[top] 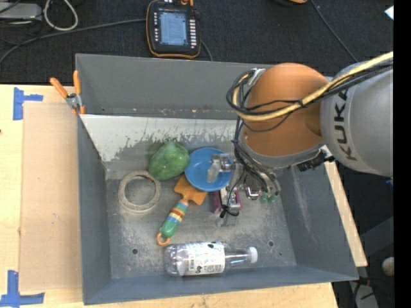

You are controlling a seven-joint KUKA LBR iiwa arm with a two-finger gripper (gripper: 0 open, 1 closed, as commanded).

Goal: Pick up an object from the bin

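Gripper [227, 212] just beside blue bowl [203, 171]

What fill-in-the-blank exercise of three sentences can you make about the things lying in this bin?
1. The clear bottle lies on its ____.
2. The round dish beside the gripper is ____.
3. The lumpy thing beside the dish is ____.
Missing words: side; blue; green.

Robot lab, by the looks of it: big industrial arm [359, 127] marked KUKA over a grey metal bin [160, 85], control pendant [173, 27] lying on dark carpet [257, 24], loose cables [61, 8] beside it.
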